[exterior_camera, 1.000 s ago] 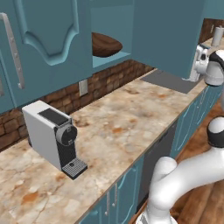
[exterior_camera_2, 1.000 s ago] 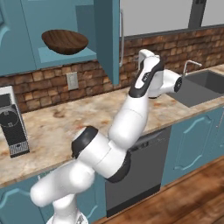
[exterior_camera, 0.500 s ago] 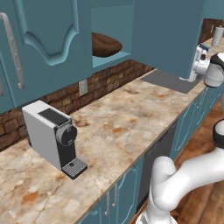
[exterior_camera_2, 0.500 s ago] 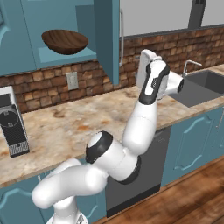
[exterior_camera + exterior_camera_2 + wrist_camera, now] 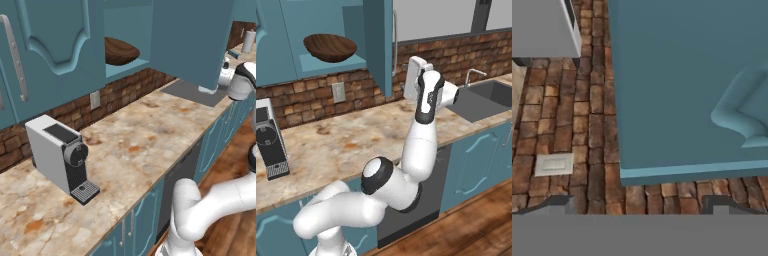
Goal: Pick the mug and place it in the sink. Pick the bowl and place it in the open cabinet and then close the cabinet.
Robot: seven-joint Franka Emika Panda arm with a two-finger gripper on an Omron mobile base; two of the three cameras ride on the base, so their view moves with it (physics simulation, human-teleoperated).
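Note:
The dark brown bowl [image 5: 120,51] [image 5: 330,47] sits on the shelf inside the open teal cabinet [image 5: 125,67]. Its door [image 5: 192,40] [image 5: 378,45] stands swung out over the counter. My gripper [image 5: 408,80] [image 5: 223,80] hovers just right of the door's lower outer corner, partly hidden behind it in the left base view. In the hand view the gripper [image 5: 639,205] faces the door's panelled front [image 5: 677,85], its fingertips [image 5: 559,202] wide apart, open and holding nothing. The dark sink [image 5: 486,97] [image 5: 192,92] lies to the right. The mug is out of view.
A white coffee machine [image 5: 60,155] [image 5: 268,137] stands on the marble counter [image 5: 140,145] at the left. A brick wall with an outlet [image 5: 554,164] runs behind. A chrome faucet [image 5: 473,75] rises at the sink. Teal base cabinets line the counter's front.
The arm's lower links have swung and its elbow has shifted right, while the hand stays close by the door's edge. The bowl and the door have not moved.

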